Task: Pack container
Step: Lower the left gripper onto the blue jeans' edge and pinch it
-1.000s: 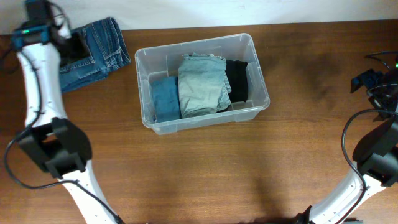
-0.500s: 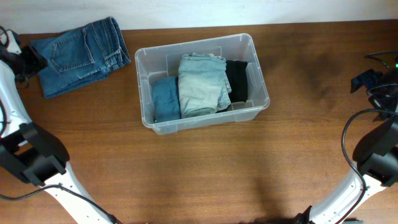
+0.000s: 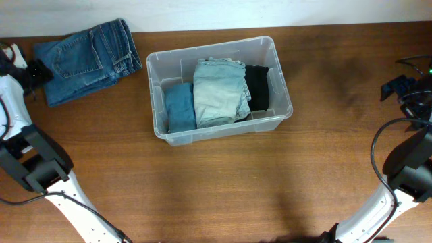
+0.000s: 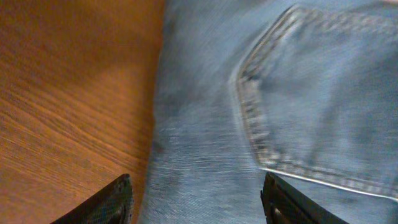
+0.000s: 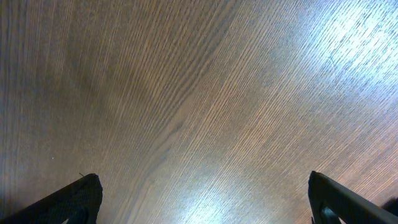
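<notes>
The clear container (image 3: 223, 133) stands mid-table and holds a folded blue garment (image 3: 179, 108), pale green-grey jeans (image 3: 219, 91) and a black garment (image 3: 257, 86) side by side. Folded blue jeans (image 3: 88, 59) lie on the table at the back left. My left gripper (image 3: 37, 73) is at their left edge. In the left wrist view the left gripper (image 4: 196, 205) is open just above the blue jeans (image 4: 280, 93), straddling their edge without gripping them. My right gripper (image 3: 395, 88) is at the far right. In its wrist view the right gripper (image 5: 205, 202) is open over bare wood.
The wooden table (image 3: 223, 189) runs to a pale wall along the back edge. The left arm's base (image 3: 37, 165) stands at the front left and the right arm's base (image 3: 412, 165) at the front right, with cables trailing beside them.
The left arm has swung left off the top of the blue jeans, which now show whole. Its gripper sits at their left edge and has opened a little wider. The right arm has not moved.
</notes>
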You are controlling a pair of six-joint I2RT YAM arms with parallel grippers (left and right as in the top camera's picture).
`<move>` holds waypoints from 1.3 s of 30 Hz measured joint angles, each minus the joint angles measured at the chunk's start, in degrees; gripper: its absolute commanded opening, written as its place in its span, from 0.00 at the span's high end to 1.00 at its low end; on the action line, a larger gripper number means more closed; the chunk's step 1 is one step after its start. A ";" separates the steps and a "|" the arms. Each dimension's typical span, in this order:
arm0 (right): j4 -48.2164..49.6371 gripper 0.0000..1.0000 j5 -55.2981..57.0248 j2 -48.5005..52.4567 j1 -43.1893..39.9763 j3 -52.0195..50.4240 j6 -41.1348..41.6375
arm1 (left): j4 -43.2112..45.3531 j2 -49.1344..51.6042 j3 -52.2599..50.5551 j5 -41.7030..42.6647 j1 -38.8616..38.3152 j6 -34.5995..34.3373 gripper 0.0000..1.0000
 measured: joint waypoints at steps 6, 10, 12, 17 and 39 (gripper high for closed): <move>0.00 0.02 0.00 0.00 0.00 0.00 0.00 | 1.11 3.19 -0.04 0.07 1.11 -0.02 0.28; -0.02 0.02 0.00 0.00 0.00 0.00 -0.04 | 2.73 3.80 -0.04 1.68 1.75 0.02 0.27; -0.02 0.02 0.00 0.00 0.00 0.00 0.04 | 3.72 4.09 -0.04 3.30 1.86 0.00 0.27; -0.02 0.02 0.00 0.00 0.00 0.00 0.00 | 5.44 5.51 -0.04 6.78 1.90 0.00 0.27; -0.02 0.01 0.00 0.00 0.00 0.00 -0.04 | 7.82 7.67 0.07 14.62 2.21 0.22 0.28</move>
